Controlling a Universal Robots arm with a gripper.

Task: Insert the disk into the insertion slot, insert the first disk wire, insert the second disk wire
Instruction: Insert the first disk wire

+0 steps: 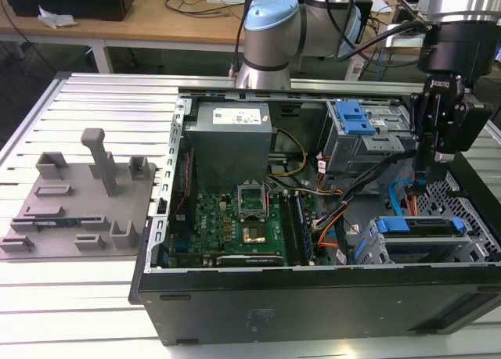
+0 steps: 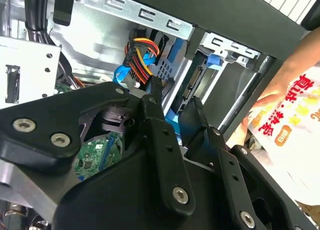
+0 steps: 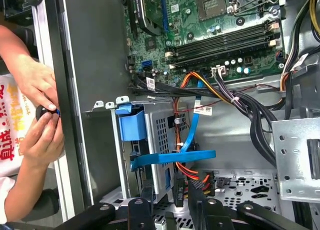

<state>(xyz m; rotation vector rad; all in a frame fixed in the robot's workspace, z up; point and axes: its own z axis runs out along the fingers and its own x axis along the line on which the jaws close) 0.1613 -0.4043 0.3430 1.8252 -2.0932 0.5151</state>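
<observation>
**Status of the work.** The disk (image 1: 423, 227) sits inside the insertion slot (image 1: 427, 251), low in the corner of the open computer case (image 1: 313, 296) on the exterior view's right. Its blue carrier shows at both ends of the bay. By this evidence the disk step is done and the wire steps are in hand.

**Position of the hand.** The hand (image 1: 425, 171) hangs at a tilt from the arm, inside the case. It is past the upper drive cage (image 1: 356, 120) on the exterior view's right, directly over the far edge of the slot.

**Governing relation.** The disk lies just below the hand and slightly nearer the exterior camera. Its long axis runs across the exterior view from left to right, crosswise to the hand's downward approach.

**Wires.**
- In the first wrist view, the blue cable (image 3: 192, 125) drops from the motherboard (image 3: 215, 34) to a black connector (image 3: 178, 186). This connector lies right at the tip of the hand (image 3: 170, 192).
- The power plug (image 3: 202, 182), with red, orange and black leads, lies just beside that connector.

**State of the hand.** It cannot be told whether the hand is clamped on the black connector or only straddles it.

**Surroundings.** A person's hands (image 3: 40, 115) rest outside the case wall, well apart from the slot.
</observation>
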